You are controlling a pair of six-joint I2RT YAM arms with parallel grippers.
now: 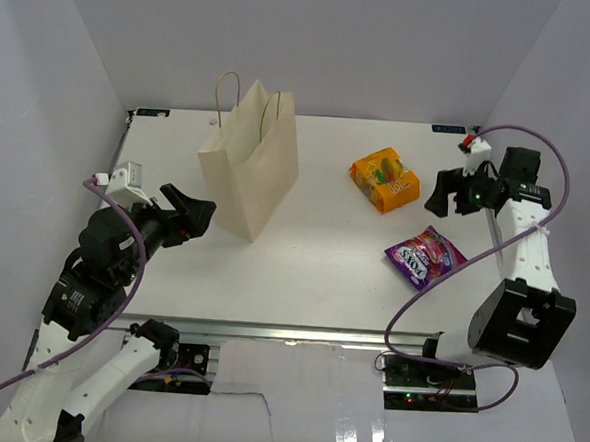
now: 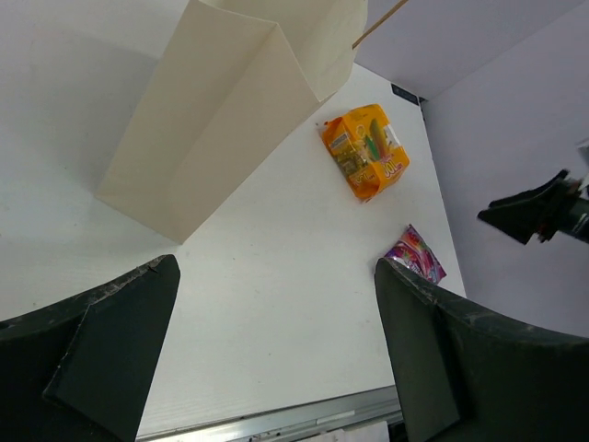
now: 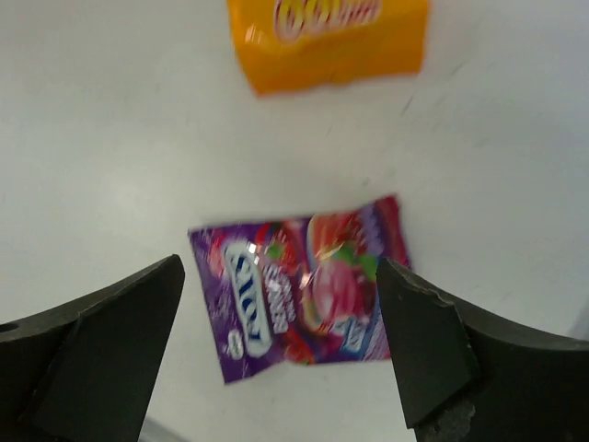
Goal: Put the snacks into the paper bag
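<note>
The tan paper bag (image 1: 250, 165) stands upright at the back left of the table; it also shows in the left wrist view (image 2: 216, 101). The orange blocky pack (image 1: 385, 178) lies to its right, also in the left wrist view (image 2: 365, 150) and the right wrist view (image 3: 329, 39). The purple candy bag (image 1: 425, 256) lies flat nearer the front right, seen too in the left wrist view (image 2: 415, 255) and the right wrist view (image 3: 299, 285). My right gripper (image 1: 455, 194) is open and empty above the table, right of the orange pack. My left gripper (image 1: 187, 215) is open and empty, left of the bag. The teal packet and the red sachet are out of view.
White walls enclose the table at the back and both sides. A metal rail (image 1: 278, 332) runs along the table's front edge. The right arm's purple cable (image 1: 442, 280) loops over the front right, close to the purple bag.
</note>
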